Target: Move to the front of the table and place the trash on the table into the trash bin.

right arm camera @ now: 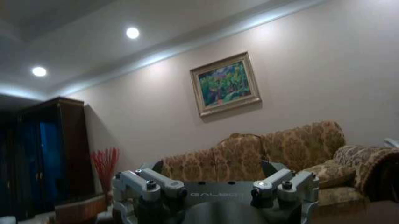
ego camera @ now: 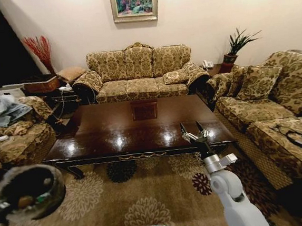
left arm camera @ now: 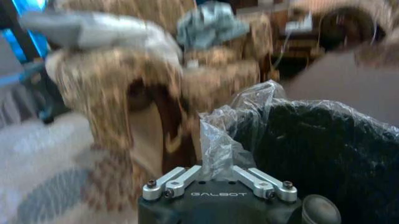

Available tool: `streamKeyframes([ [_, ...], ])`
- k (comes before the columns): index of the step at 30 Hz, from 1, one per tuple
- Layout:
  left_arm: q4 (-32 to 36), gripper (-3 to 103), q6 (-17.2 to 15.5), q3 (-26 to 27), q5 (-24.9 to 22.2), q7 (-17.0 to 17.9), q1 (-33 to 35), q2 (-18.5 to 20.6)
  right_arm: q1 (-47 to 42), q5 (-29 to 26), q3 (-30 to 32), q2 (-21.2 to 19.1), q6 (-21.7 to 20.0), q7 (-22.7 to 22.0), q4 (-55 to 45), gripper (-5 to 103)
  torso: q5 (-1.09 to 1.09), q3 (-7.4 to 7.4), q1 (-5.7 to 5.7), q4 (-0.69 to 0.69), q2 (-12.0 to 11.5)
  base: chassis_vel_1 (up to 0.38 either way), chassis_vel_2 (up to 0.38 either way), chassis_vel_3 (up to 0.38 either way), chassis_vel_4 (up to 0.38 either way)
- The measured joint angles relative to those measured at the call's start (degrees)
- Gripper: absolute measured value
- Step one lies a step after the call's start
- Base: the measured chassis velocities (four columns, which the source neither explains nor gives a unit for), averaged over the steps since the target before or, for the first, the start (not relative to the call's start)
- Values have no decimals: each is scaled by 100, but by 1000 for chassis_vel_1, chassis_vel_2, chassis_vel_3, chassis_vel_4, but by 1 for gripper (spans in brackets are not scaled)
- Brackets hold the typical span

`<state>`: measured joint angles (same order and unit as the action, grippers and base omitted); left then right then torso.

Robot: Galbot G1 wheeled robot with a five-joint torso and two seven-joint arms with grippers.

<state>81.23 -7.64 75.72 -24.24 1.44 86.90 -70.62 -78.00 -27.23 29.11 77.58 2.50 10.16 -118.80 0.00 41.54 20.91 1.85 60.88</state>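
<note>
The glossy dark brown table [ego camera: 115, 132] stands straight ahead, with a square panel [ego camera: 144, 110] in its top. My right gripper [ego camera: 193, 131] is raised over the table's near right edge, open and holding nothing. At the lower left, the black trash bin [ego camera: 28, 190] hangs above the carpet with a tan bit of trash [ego camera: 25, 201] inside. In the left wrist view my left gripper [left arm camera: 217, 171] is shut on the crinkled clear bag at the rim of the trash bin [left arm camera: 324, 149].
A patterned sofa [ego camera: 139, 74] stands behind the table, and a second one [ego camera: 267, 108] is on the right. A cluttered armchair [ego camera: 21, 137] is on the left. Patterned carpet [ego camera: 148, 198] lies between me and the table.
</note>
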Motion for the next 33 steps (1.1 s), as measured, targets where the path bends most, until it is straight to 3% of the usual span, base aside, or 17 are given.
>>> streamKeyframes([
  [1, -420, 3, 141, -176, 118, 6, -136, 17, -44, 77, 10, 9, -2, 11, -24, 100, -1, 0, 0, 0, 0, 0, 0, 0, 0],
  [2, -420, 3, 141, -176, 118, 6, -136, 17, -44, 77, 10, 9, -2, 11, -24, 100, -1, 0, 0, 0, 0, 0, 0, 0, 0],
  [4, -1374, 3, 424, -561, 415, 18, -454, 105, -139, 151, 7, 64, -13, 31, -105, 100, -4, 1, 1, -2, 0, 0, 0, 0, 0],
  [13, -2715, 3, 395, -1052, 133, 106, -872, 232, -358, 467, -15, 160, -15, 92, -275, 100, -2, 0, 0, -1, 0, 0, 0, 0, 0],
  [33, -3123, 3, 330, -886, -756, 151, -1007, 220, -382, 612, -155, -4, -81, 113, -441, 100, 0, 0, 0, -1, 0, 0, 0, 0, 0],
])
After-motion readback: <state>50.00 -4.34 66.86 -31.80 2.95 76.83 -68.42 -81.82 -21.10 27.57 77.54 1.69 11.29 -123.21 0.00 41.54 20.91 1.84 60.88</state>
